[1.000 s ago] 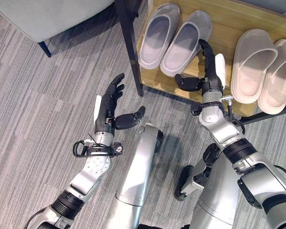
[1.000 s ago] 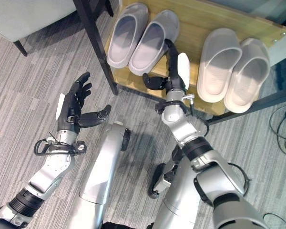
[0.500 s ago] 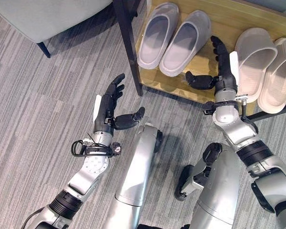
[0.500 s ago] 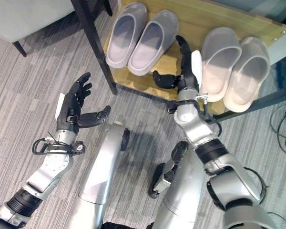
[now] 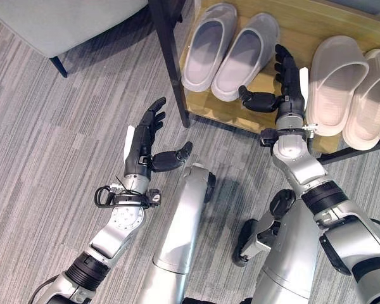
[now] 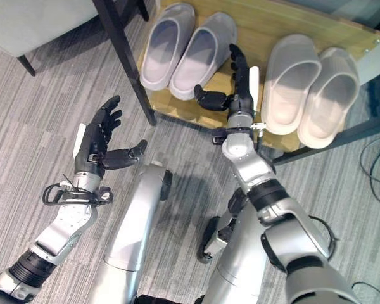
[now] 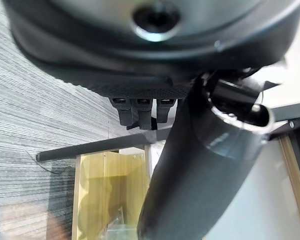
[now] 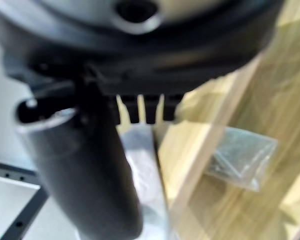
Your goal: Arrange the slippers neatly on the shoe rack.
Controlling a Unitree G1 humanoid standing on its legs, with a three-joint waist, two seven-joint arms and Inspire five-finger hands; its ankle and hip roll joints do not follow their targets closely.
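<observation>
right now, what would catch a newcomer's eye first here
Two pairs of slippers sit side by side on the wooden shoe rack: a grey pair toward the left and a beige pair toward the right. The right hand is raised, open, in the gap between the pairs, while the left hand is open above the striped carpet.

We see a shoe rack (image 5: 244,114) with a pale wood shelf, smooth with a light satin sheen, held in a matt black metal frame (image 5: 171,60). The grey slippers (image 5: 231,54) and the cream slippers (image 5: 348,88) look like soft moulded foam or rubber, matt and smooth. The floor (image 5: 44,158) is a rough grey carpet with a fine striped weave. Both the left hand (image 5: 145,149) and the right hand (image 5: 285,92) are matt dark plastic, their fingers (image 5: 155,117) faintly textured, each with a white cover
</observation>
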